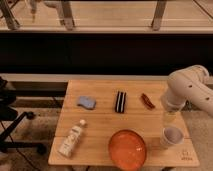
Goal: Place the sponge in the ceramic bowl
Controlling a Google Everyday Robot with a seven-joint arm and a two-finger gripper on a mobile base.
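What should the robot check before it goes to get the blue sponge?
1. Sponge free to grab: ok. It lies alone on the left part of the table.
2. Ceramic bowl ready: ok. It sits at the front edge with nothing seen inside.
3. Gripper open and empty: ok.
4. Gripper close to the sponge: not ok. It hangs on the right side, just above the white cup.
5. Way across is clear: not ok. The black block and a reddish-brown thing lie between the gripper and the sponge.
6. Bottle away from the bowl: ok. It lies apart, to the bowl's left.
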